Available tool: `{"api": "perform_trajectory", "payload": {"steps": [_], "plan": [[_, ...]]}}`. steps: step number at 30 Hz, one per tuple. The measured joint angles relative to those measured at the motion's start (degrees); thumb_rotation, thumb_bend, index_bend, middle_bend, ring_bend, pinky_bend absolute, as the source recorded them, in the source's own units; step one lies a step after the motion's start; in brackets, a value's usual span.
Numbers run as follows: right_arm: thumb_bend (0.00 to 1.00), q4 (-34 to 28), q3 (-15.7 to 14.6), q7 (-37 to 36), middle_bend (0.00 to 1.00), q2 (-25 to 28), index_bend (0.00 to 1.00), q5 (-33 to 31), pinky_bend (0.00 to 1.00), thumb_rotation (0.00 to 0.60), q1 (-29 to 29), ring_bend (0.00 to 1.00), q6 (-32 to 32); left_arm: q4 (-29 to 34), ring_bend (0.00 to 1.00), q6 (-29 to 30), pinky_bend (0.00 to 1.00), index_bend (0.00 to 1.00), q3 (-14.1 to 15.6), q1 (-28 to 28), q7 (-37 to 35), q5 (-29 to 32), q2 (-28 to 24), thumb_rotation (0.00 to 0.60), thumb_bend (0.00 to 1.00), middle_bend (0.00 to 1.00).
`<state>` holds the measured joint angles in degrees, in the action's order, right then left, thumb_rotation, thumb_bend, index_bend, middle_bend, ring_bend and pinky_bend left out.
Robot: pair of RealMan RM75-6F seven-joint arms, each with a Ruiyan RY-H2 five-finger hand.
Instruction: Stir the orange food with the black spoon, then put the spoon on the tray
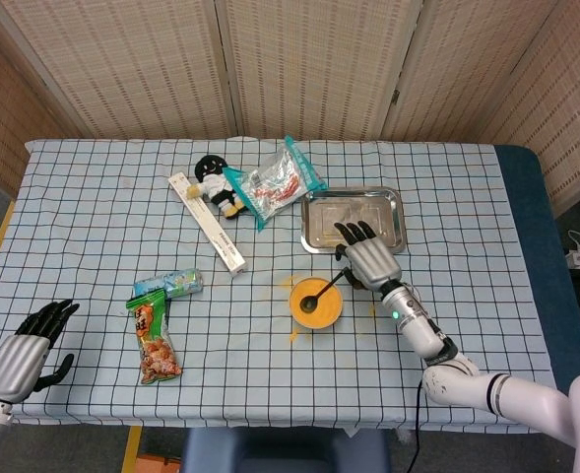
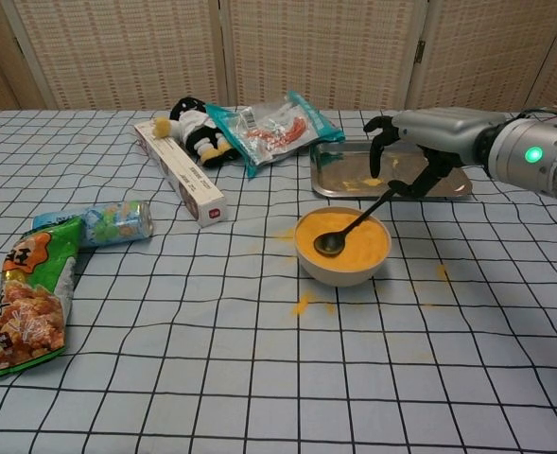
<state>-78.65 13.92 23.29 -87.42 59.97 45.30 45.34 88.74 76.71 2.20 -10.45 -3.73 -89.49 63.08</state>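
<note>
1. The left hand (image 1: 19, 355) lies open at the table's (image 1: 93, 227) near-left corner, fingers apart, holding nothing, well apart from everything.
2. The right hand (image 1: 368, 258) is open near the spoon (image 2: 352, 225), by its handle tip; its bowl rests in the orange food (image 2: 346, 241), between tray (image 1: 393, 212) and bowl (image 2: 339, 270).
3. The right fingers (image 2: 384, 142) hide part of the tray.
4. Checked cloth covers the table; woven screens (image 1: 299, 59) stand behind.

Black spoon (image 1: 323, 293) in orange food (image 1: 315, 304)
</note>
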Motion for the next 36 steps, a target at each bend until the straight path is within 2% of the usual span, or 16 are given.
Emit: {"api": "perform_trajectory", "payload": {"steps": [9,36], "plan": [[0.41,0.8,-1.5,1.4,0.0,0.2,0.46,-4.3,0.0,0.6,2.2,0.0,-2.1,-0.1,0.0,-0.3,0.13,0.0,-0.1,-0.2,0.2,0.4,0.1,0.6,0.45,0.0],[0.41,3.0,-3.7,-1.1,0.0,-1.3,0.49,-4.9,0.0,0.6,3.9,0.0,-1.3,-0.3,0.0,-1.1,0.13,0.0,-0.1,-0.5,0.0,0.9,0.1,0.6,0.45,0.0]]}}
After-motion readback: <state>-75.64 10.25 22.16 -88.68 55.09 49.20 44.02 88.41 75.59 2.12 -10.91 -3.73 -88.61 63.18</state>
